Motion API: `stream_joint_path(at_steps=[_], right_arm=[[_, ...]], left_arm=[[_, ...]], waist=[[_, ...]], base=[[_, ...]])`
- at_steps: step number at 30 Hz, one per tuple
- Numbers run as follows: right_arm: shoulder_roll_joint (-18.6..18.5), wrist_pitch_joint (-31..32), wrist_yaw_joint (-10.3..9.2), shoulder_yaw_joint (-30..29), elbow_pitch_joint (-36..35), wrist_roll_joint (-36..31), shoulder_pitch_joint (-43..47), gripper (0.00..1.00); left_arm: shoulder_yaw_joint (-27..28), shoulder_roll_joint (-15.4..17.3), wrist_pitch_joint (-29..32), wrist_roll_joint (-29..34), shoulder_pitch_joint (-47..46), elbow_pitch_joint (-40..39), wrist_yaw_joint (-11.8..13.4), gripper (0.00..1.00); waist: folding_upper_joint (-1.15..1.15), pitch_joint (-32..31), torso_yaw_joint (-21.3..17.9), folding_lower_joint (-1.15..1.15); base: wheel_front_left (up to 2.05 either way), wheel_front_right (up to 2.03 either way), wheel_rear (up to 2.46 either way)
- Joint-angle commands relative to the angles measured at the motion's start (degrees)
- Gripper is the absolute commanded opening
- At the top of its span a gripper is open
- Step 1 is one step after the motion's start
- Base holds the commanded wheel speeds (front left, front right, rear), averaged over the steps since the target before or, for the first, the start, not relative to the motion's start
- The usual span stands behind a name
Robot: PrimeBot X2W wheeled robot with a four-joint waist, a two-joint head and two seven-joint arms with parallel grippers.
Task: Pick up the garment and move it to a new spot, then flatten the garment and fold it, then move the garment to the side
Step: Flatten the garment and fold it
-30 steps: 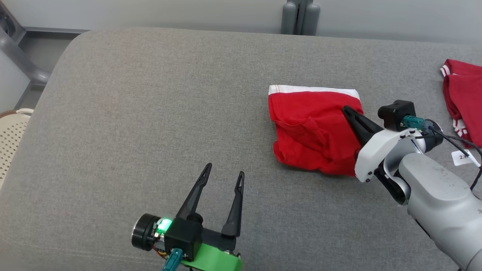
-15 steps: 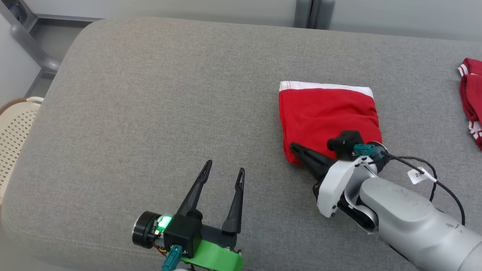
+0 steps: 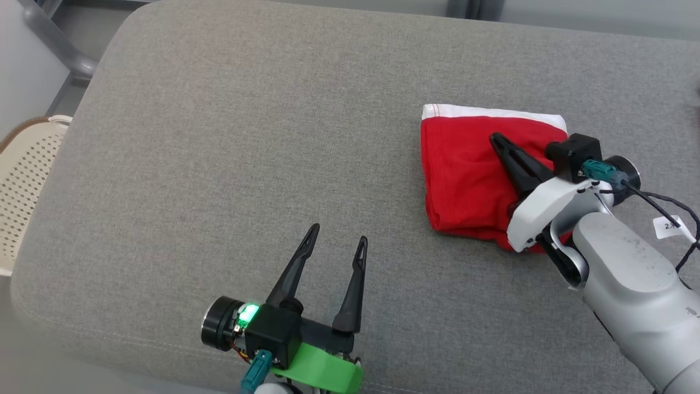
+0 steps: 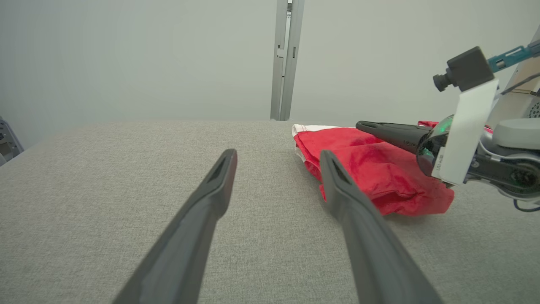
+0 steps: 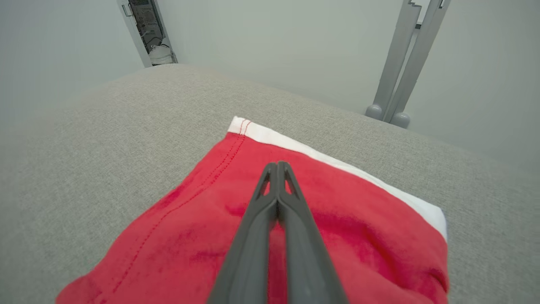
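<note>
The garment is a folded red piece with a white band along its far edge, lying on the right half of the grey cushioned surface. My right gripper is shut with nothing between its fingers, which lie low over the garment's middle and point at the white band. From the right wrist, the closed fingertips sit over the red garment. My left gripper stands open and empty near the front edge, well left of the garment. The left wrist view shows the left gripper, the garment and the right gripper.
A cream perforated basket stands off the cushion's left edge. A grey metal post rises behind the far edge. The cushion's rounded corner is at the lower left. A tagged black cable trails from the right wrist.
The camera has shifted. My shut right gripper moved from the garment's near left corner back over its middle, toward the white band. The garment lies smoother. The left gripper kept still.
</note>
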Motion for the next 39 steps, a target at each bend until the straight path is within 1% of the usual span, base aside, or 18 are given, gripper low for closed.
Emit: stream_joint_path(at_steps=[1, 4, 9, 13, 20, 22, 26, 30, 33, 39], right_arm=[[0.57, -0.11, -0.07, -1.40, 0.60, -1.60, 1.36, 0.00], [1.79, -0.12, -0.08, -4.94, 1.62, -4.67, 2.78, 0.00], [2.75, -0.11, -0.08, -7.40, 3.46, -6.93, 4.07, 0.00], [3.22, -0.11, -0.07, -7.98, 4.77, -8.15, 4.57, 0.00], [4.01, -0.01, -0.06, -7.12, 6.70, -8.79, 4.10, 0.00], [4.04, 0.00, -0.07, -8.42, 5.58, -9.42, 3.66, 0.00], [5.44, -0.05, -0.07, -10.76, 1.61, -11.10, 5.20, 0.00], [6.66, -0.05, -0.07, -10.55, -0.11, -11.51, 6.92, 0.00], [7.27, -0.05, -0.07, -9.58, 1.52, -10.85, 7.80, 0.00], [7.40, -0.01, -0.07, -6.47, 6.31, -8.42, 6.47, 0.00]], left_arm=[[-0.21, 0.12, 0.00, -0.20, -1.04, -0.19, -0.20, 1.00], [-0.37, 0.12, 0.00, -0.19, -1.54, -0.02, -0.18, 1.00], [-0.68, 0.12, 0.00, -0.36, -2.16, -0.01, -0.12, 1.00], [-1.04, 0.12, 0.00, -0.47, -2.53, -0.03, 0.06, 1.00], [-1.31, 0.12, 0.00, -0.61, -3.07, 0.19, 0.17, 1.00], [-1.08, 0.12, 0.00, -0.51, -3.21, 0.41, 0.24, 1.00], [-0.42, 0.12, 0.00, 0.05, -2.86, 0.60, 0.40, 1.00], [-0.53, 0.12, 0.00, 0.23, -2.47, 0.60, 0.32, 1.00], [-0.82, 0.12, 0.00, 0.18, -2.30, 0.69, 0.17, 1.00], [-0.46, 0.12, 0.00, 0.39, -2.28, 0.82, -0.28, 1.00]], waist=[[0.00, 0.99, 0.95, 0.00], [0.00, 1.52, 1.49, 0.00], [0.00, 2.30, 2.23, 0.00], [0.00, 2.85, 2.66, 0.00], [0.00, 3.71, 2.88, 0.00], [0.00, 3.44, 2.52, 0.00], [0.00, 2.51, 1.36, 0.00], [0.00, 1.75, 0.73, 0.00], [0.00, 1.53, 0.74, 0.00], [0.00, 1.78, 1.38, 0.00]], base=[[0.00, 0.00, 0.00], [0.00, 0.00, 0.00], [0.00, 0.00, 0.00], [0.00, 0.00, 0.00], [0.00, 0.00, 0.00], [0.00, 0.00, 0.00], [0.00, 0.00, 0.00], [0.00, 0.00, 0.00], [0.00, 0.00, 0.00], [0.00, 0.00, 0.00]])
